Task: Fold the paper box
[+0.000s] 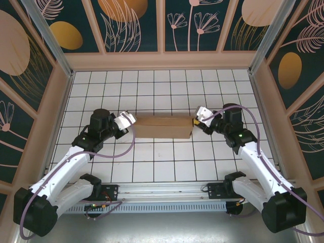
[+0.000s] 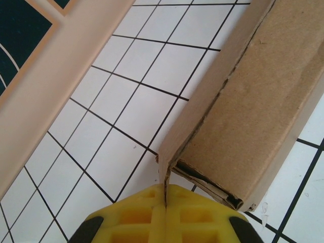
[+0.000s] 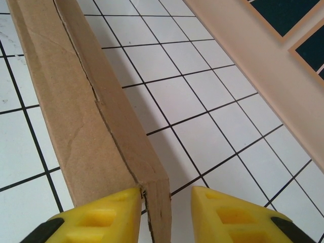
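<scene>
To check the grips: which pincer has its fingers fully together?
The left pincer: its yellow fingers meet, while the right pincer gapes around a paper box wall.

Two arms are bracketing the paper box [image 1: 163, 127].
The brown box is lying lengthwise in the middle of the white gridded surface [image 1: 152, 86]; the left end effector [image 1: 129, 121] is sitting against its left end, and the right end effector [image 1: 197, 119] is meeting its right end.
</scene>
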{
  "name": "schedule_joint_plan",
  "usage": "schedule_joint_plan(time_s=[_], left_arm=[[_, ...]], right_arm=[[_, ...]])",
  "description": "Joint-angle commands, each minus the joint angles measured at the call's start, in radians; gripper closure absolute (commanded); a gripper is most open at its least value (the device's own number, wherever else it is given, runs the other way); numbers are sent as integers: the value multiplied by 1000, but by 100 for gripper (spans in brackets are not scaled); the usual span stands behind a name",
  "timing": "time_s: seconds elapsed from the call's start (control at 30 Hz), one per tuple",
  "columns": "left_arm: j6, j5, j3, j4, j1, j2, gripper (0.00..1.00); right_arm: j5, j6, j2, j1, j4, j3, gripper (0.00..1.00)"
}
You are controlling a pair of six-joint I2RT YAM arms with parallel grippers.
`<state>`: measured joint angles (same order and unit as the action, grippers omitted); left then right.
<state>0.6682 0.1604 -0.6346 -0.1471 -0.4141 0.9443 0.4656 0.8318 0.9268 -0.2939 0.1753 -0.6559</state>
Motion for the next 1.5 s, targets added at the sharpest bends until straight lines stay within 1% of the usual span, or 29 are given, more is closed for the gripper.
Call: schedule_joint_plan(time_s=[0.0, 0.07, 0.1, 0.17, 0.23, 0.33, 0.4, 0.47, 0.6, 0.7, 0.8, 0.83, 0.9, 0.97, 1.1, 1.23, 1.47], left_arm=[[-15, 25, -36, -11, 6, 5, 100], [-18, 24, -40, -12, 5, 8, 100], [-19, 24, -42, -14, 6, 10, 100], [-25, 27, -48, -19, 6, 14, 100], [-42, 36, -57, -22, 5, 17, 100], [-94, 71, -77, -33, 4, 24, 100], [-170, 103, -91, -31, 4, 24, 100], [-287, 132, -110, -33, 3, 27, 100], [-404, 216, -134, -88, -20, 37, 100], [-469, 200, -145, -123, -44, 25, 100], [-528, 190, -179, -179, -48, 20, 100], [-548, 189, -201, -201, -51, 23, 100], [-632, 165, -238, -217, -51, 29, 100], [-680, 173, -268, -228, -51, 44, 100], [-760, 191, -308, -256, -51, 90, 100], [-830, 175, -360, -320, -51, 151, 100], [-878, 133, -419, -387, -52, 208, 100]], right_arm=[[5, -2, -2, 7, -26, 24, 69], [-6, 1, -1, 7, -28, 28, 73], [-11, 1, -2, 6, -30, 29, 77], [-9, -2, -3, 6, -26, 25, 90], [3, -12, -5, 4, -13, 9, 97], [13, -36, -7, -1, 3, -9, 98], [18, -64, -6, -10, 12, -21, 98], [11, -95, 2, -32, 22, -34, 98], [-62, -177, 21, -95, 30, -60, 99], [-135, -274, 19, -140, 25, -79, 100], [-186, -361, 12, -164, 40, -105, 100], [-202, -382, 17, -170, 57, -120, 100], [-225, -427, 32, -181, 95, -155, 100], [-246, -489, 62, -186, 136, -200, 100], [-256, -583, 137, -189, 235, -295, 100], [-248, -646, 187, -191, 294, -354, 100], [-282, -814, 256, -191, 338, -434, 100]])
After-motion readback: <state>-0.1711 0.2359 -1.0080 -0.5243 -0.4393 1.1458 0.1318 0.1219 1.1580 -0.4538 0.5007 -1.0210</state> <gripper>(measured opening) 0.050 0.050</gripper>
